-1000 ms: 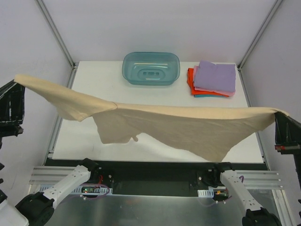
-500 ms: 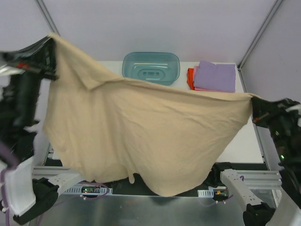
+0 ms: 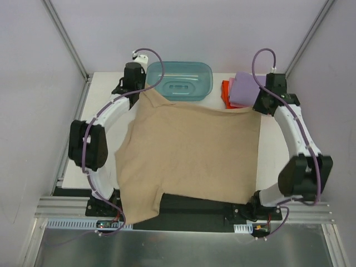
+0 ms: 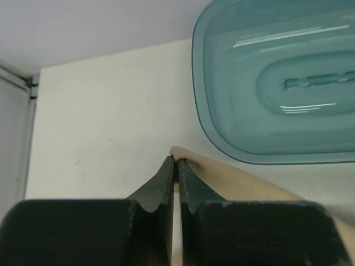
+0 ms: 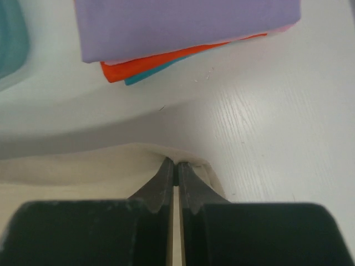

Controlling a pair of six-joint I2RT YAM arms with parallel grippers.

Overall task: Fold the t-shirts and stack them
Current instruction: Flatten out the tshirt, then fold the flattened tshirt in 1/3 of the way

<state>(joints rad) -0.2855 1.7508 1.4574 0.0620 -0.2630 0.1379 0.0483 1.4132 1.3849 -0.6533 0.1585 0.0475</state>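
Status at inspection: tan shirt [image 3: 189,153] is held spread open in a single layer above the table [image 3: 105,105], on the near side of the tub [image 3: 178,80]. Its far edge runs from just beside the tub's near left corner across to the right, past the tub's right end. Its near edge, farthest from the tub, overhangs the table front, and one flap at the near left hangs lower than the rest. A short sleeve juts out on the left side. The cloth shows only shallow wrinkles.

Left gripper [image 4: 176,163]: jaws pressed together on the shirt's far left corner, just in front of the tub's left end. The wrist view shows tan cloth pinched at the fingertips, with the tub wall near them but apart.

Right gripper [image 5: 175,166]: jaws likewise closed tight, on the shirt's far right corner, to the right of the tub. The wrist view shows a small ruck of cloth at the fingertips, well above the table.

Stack [image 3: 243,89] of folded shirts sits to the tub's right, near it but not touching. Lilac lies on top, with pink, orange-red and teal edges showing beneath. In the top view the right arm covers the stack's right portion. The tan shirt's far right corner is held just short of the stack, and the right wrist view shows bare table between them.
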